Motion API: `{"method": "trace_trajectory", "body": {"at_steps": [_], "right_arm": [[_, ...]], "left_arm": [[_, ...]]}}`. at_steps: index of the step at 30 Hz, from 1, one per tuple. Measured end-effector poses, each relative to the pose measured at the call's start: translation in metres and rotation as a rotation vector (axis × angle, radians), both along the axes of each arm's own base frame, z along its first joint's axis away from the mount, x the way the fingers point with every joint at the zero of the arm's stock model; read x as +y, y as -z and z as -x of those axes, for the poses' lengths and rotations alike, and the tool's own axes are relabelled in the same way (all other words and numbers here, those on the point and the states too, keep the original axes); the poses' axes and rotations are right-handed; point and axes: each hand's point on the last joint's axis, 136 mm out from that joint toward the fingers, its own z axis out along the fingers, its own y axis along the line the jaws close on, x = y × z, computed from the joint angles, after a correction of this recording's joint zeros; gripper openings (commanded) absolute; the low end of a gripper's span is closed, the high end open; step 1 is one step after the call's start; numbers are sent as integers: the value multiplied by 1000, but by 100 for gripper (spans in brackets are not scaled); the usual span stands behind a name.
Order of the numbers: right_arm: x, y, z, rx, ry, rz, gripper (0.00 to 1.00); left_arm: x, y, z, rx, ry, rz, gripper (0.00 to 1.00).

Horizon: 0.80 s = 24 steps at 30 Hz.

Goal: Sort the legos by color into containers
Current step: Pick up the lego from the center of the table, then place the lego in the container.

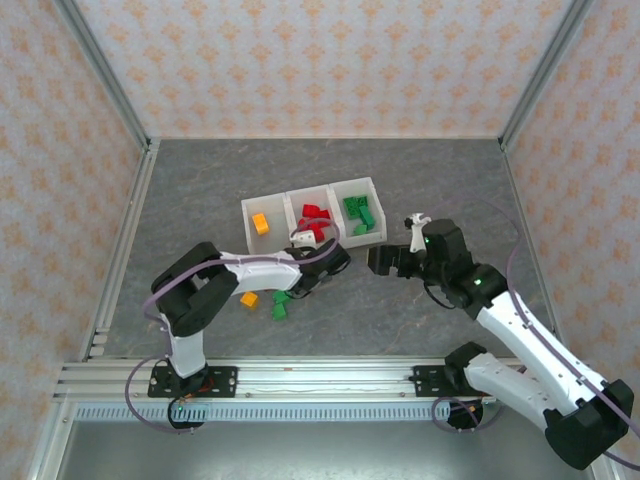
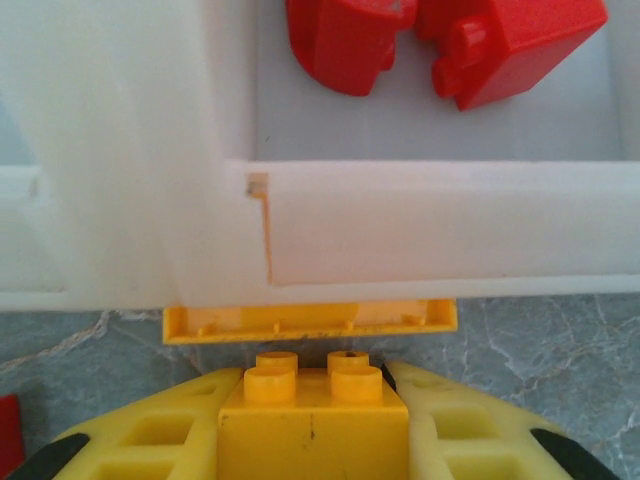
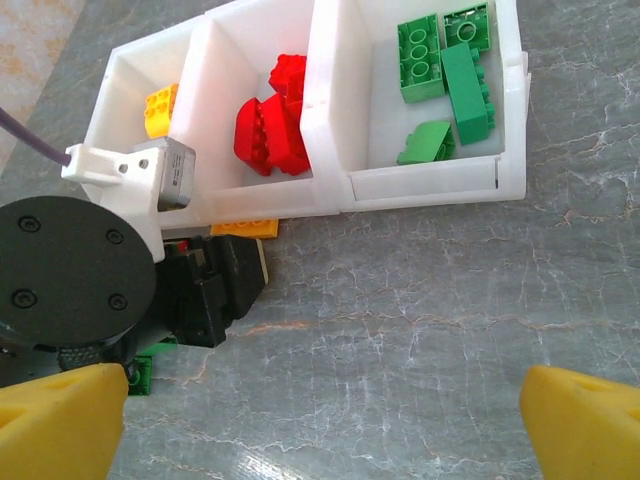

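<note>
My left gripper [image 2: 315,373] is shut on a yellow lego [image 2: 312,420], studs facing forward, just in front of the containers' [image 2: 420,235] front wall. A flat yellow plate [image 2: 310,320] lies on the table against that wall. From above, the left gripper [image 1: 337,261] sits below the middle bin. The containers [image 1: 247,222] hold a yellow brick [image 1: 260,223] on the left, red bricks [image 1: 315,222] in the middle and green bricks [image 1: 360,214] on the right. My right gripper [image 1: 384,261] hovers open and holds nothing, its fingertips [image 3: 60,420] wide apart over bare table.
Loose on the table near the left arm lie an orange brick [image 1: 249,299] and green bricks [image 1: 280,306]. The left arm's black wrist [image 3: 70,270] is close to my right gripper. Patterned walls enclose the grey table [image 1: 430,180].
</note>
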Motion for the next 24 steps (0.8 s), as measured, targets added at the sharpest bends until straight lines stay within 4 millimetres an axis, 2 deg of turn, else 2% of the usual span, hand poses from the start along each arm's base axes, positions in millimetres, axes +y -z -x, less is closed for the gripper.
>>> {"method": "trace_trajectory", "body": {"at_steps": [4, 8, 12, 15, 19, 24], "right_arm": [[-1, 8, 2, 18, 3, 6, 100], [-3, 14, 3, 31, 11, 11, 100], [-6, 16, 3, 30, 27, 18, 100], [-7, 16, 3, 26, 34, 20, 100], [-8, 14, 3, 19, 36, 13, 100], [-8, 14, 4, 14, 36, 9, 100]], "left_arm": [[-2, -21, 6, -33, 15, 43, 30], [-12, -58, 6, -95, 43, 115, 30], [-19, -90, 1, -151, 62, 168, 30], [-21, -104, -6, -174, 70, 184, 30], [-5, -108, -21, -174, 38, 171, 31], [32, -106, -38, -156, -34, 120, 32]]}}
